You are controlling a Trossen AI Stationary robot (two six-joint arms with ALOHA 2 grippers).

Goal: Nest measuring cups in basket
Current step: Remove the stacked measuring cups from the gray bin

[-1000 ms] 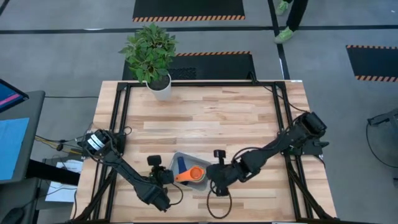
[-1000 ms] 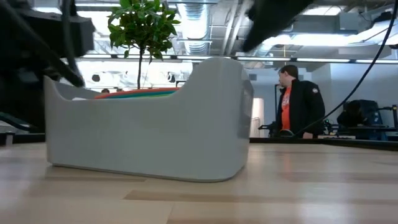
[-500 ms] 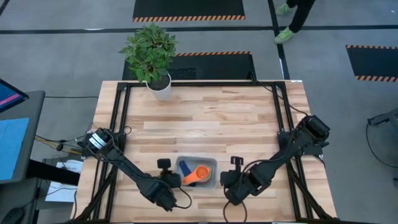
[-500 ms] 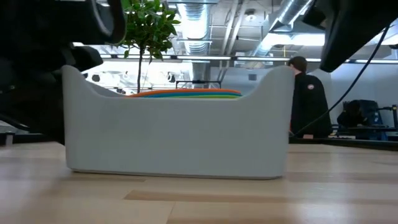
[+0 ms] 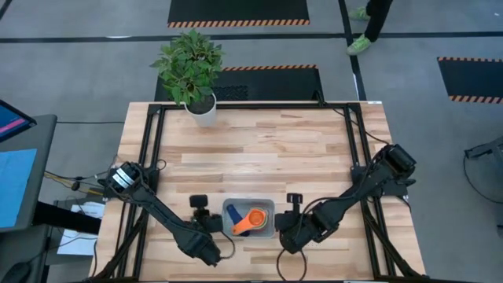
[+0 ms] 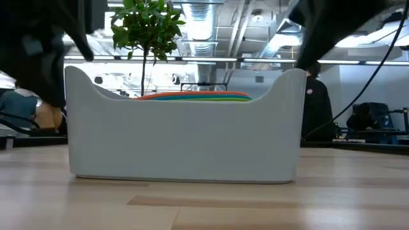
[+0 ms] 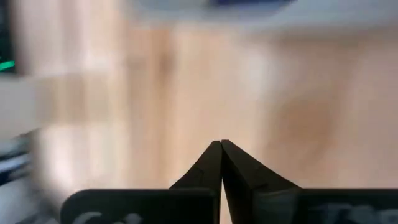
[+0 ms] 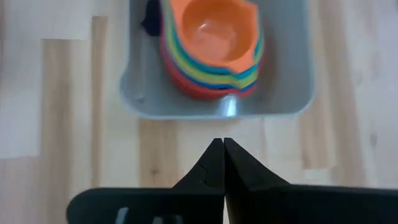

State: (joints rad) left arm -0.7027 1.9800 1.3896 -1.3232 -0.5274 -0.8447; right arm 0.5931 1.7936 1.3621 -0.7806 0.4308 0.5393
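Note:
The pale grey-blue basket (image 5: 268, 230) (image 6: 185, 137) stands on the table near its front edge, square to it. Inside it the measuring cups (image 8: 214, 43) are nested in one stack, the orange cup (image 5: 254, 218) on top and a dark blue handle (image 5: 233, 213) pointing to the far left. Their coloured rims (image 6: 192, 96) show just above the basket's wall. My left gripper (image 5: 215, 226) (image 7: 221, 144) is shut, just left of the basket and above the table. My right gripper (image 5: 282, 227) (image 8: 222, 142) is shut, a short way off the basket's right wall (image 8: 217, 111), with bare wood between.
A white pot with a green plant (image 5: 201, 109) stands at the table's far left edge. The black frame rails (image 5: 149, 141) run along the table's left and right sides. A person (image 6: 317, 105) stands in the room beyond the table. Bare wood (image 5: 267, 157) lies between basket and plant.
The basket has turned from slanted to square with the table's front edge and slid a little toward the right. My right gripper drew back toward the right edge, then came a little closer to the basket again. My left gripper has risen beside the basket's left wall.

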